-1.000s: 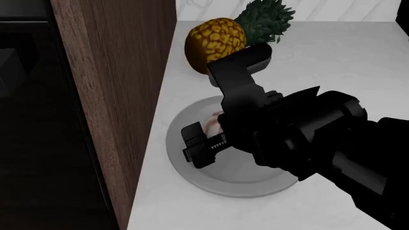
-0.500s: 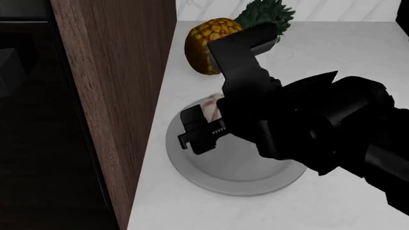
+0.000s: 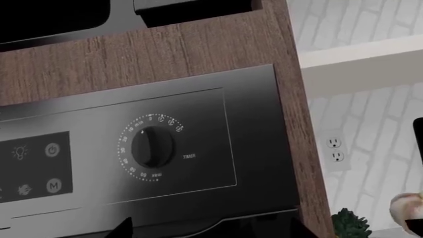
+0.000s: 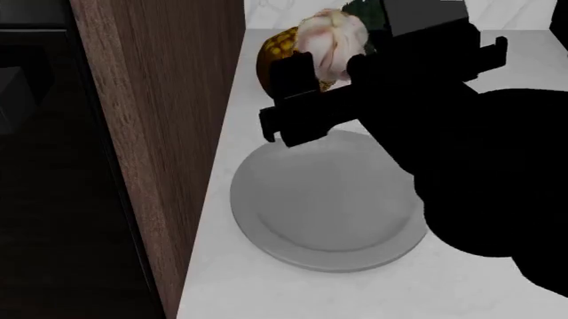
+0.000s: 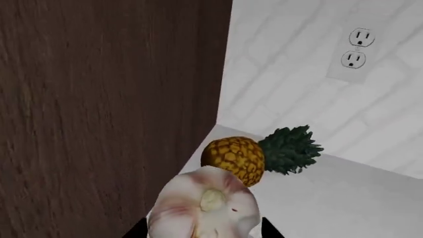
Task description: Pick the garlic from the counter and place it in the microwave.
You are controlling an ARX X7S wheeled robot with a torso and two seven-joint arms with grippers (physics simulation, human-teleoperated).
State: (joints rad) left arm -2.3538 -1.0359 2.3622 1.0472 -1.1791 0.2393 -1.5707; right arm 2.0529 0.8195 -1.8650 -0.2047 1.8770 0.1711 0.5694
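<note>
The garlic [image 4: 330, 34], a whitish bulb with pinkish streaks, is held in my right gripper [image 4: 333, 65], which is shut on it well above the round grey plate [image 4: 293, 219] on the off-white counter [image 4: 266, 292]. In the right wrist view the garlic [image 5: 205, 206] fills the space between the fingers. The microwave's grey control panel with its timer dial [image 3: 152, 147] faces the left wrist camera. The tips of my left gripper [image 3: 211, 234] show wide apart with nothing between them. The garlic [image 3: 406, 206] also shows at that view's edge.
A yellow-brown pineapple [image 4: 279, 48] lies on the counter behind the garlic, near the white tiled wall with an outlet [image 5: 357, 49]. A tall dark wood panel [image 4: 159, 133] borders the counter on the left, with a dark recess [image 4: 44, 166] beyond it.
My right gripper has risen from the plate with the garlic in it, moving up and toward the pineapple. The plate is now bare.
</note>
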